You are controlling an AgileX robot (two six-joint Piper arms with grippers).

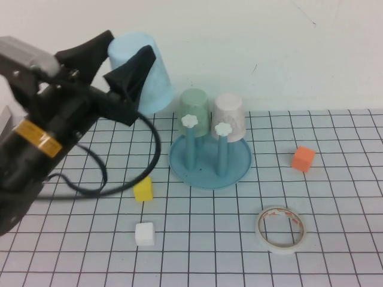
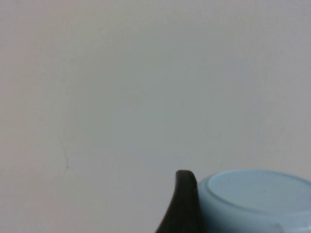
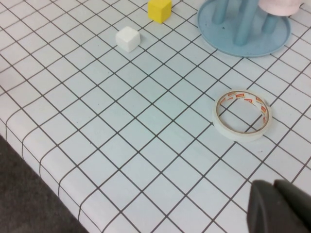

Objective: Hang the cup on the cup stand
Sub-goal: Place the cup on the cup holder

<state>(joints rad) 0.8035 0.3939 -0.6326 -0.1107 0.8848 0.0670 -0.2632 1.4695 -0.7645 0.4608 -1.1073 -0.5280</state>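
Three cups are counted: the cup [image 1: 143, 72], sky-blue and upside down, is gripped by the wide-spread left end effector [image 1: 122, 63] above the desk's [image 1: 335, 251] far left; two others are hung on the cup stand [image 1: 209, 167]. The right end effector [image 3: 282, 208], shut and empty, is seen only by its wrist view.

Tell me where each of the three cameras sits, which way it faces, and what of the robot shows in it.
High view: raised on the robot's side, angled down at the cup stand; left gripper holds the inverted cup aloft.
Left wrist view: on the left arm, facing blank wall past the cup's base; one dark finger shows.
Right wrist view: on the right arm, low over the table's near edge; right gripper shut.
Shared: tape roll, yellow cube, white cube, stand.
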